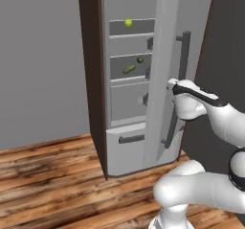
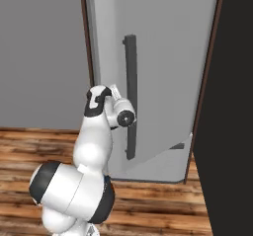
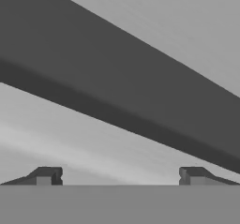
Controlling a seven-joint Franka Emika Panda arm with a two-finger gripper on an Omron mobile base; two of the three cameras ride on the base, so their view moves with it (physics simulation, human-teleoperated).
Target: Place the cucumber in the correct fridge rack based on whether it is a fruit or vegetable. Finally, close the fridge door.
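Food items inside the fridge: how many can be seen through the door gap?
3. A yellow-green ball on the upper shelf; a round dark green ball and the cucumber on the fridge rack below. The fridge door hides the right side, so more may be there.

Floor (image 1: 52,175): wood planks in brown tones, running across the lower part of both base views. Wall (image 1: 43,60): plain grey, left of the fridge.

Fridge frame (image 1: 92,79): a dark brown vertical panel along the left side of the cabinet. Dark panel (image 2: 232,106): a tall, near-black surface at the right edge of the right base view.

Upper shelf (image 1: 131,34): carries one yellow-green ball (image 1: 128,23). A dark green ball (image 1: 140,60) sits one level below (near the right end of that level).

Drawer front (image 1: 125,144): light grey, at the cabinet bottom, with a horizontal dark handle (image 1: 131,139).
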